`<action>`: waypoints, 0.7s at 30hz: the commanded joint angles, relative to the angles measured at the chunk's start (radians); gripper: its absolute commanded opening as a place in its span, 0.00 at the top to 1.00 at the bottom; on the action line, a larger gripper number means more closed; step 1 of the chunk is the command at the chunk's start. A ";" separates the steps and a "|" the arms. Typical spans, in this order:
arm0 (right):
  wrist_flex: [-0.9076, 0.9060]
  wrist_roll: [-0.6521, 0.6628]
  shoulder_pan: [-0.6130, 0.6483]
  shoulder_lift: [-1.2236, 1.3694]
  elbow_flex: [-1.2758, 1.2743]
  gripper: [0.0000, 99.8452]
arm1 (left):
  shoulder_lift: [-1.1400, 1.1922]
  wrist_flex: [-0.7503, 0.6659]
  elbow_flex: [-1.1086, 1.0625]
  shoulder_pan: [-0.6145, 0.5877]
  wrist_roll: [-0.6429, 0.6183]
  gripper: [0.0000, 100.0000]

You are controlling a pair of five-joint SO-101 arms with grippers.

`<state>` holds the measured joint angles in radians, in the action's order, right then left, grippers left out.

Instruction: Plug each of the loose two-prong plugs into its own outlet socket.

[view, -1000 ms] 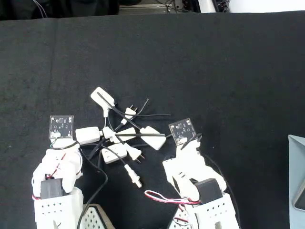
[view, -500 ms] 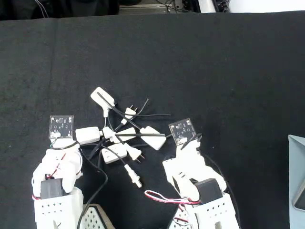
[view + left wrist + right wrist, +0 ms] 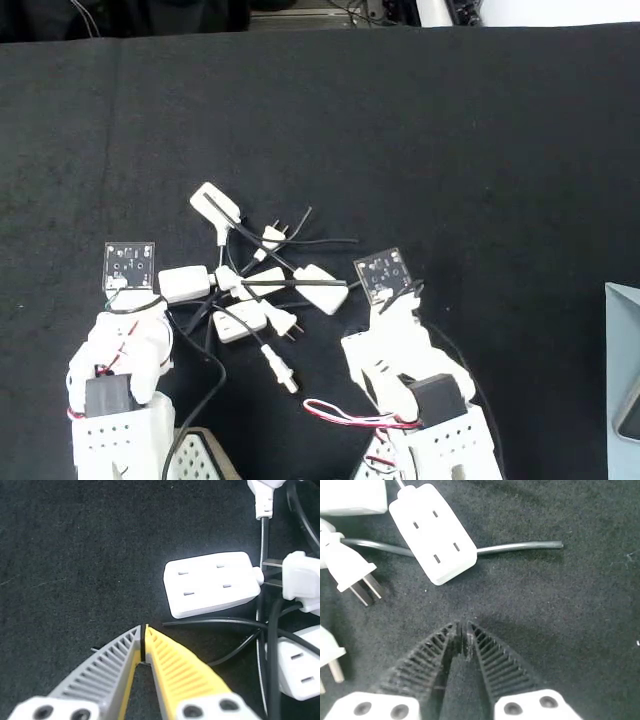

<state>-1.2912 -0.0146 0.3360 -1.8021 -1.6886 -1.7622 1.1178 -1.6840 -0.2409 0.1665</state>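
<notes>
Black right end effector [image 3: 464,631] and yellow-grey left end effector [image 3: 144,632] hover low, both pinched together.

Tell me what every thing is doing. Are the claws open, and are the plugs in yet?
left gripper: shut, holding nothing
right gripper: shut, holding nothing
socket by left gripper: face slots empty
socket by right gripper: slots empty
plug by right gripper: loose, prongs bare
plug nearest the arms: loose on the cloth, not plugged in
</notes>
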 commanded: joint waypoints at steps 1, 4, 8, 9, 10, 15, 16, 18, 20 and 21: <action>-0.006 0.006 -0.009 -0.073 0.005 0.99 | -0.003 -0.011 -0.018 0.015 0.005 0.97; -0.006 0.005 0.023 -0.073 0.005 0.99 | 0.002 -0.003 -0.018 0.035 0.005 0.97; -0.006 0.005 0.117 -0.073 0.005 0.99 | -0.008 0.101 -0.010 0.031 0.009 0.97; -0.006 0.005 0.130 -0.073 0.005 0.99 | -0.008 0.098 0.004 0.028 0.011 0.97; -0.006 0.005 0.144 -0.073 0.005 0.99 | -0.008 0.103 0.021 0.028 0.011 0.97; 0.002 0.006 0.123 -0.074 0.025 0.99 | -0.008 0.098 0.127 0.018 0.011 0.97; 0.002 0.006 0.101 -0.074 0.038 0.99 | -0.008 0.098 0.154 0.008 0.011 0.97; 0.002 0.006 0.037 -0.074 0.058 0.99 | -0.009 0.098 0.191 -0.001 0.006 0.97; 0.002 0.006 -0.049 -0.074 0.073 0.99 | -0.009 0.097 0.223 0.001 0.005 0.97; 0.002 0.006 -0.095 -0.074 0.082 0.99 | -0.009 0.083 0.237 -0.001 0.005 0.97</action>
<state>-1.2912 -0.0161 0.3560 -1.8021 -1.6855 -1.7653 1.2129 -1.5612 -0.2271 0.1649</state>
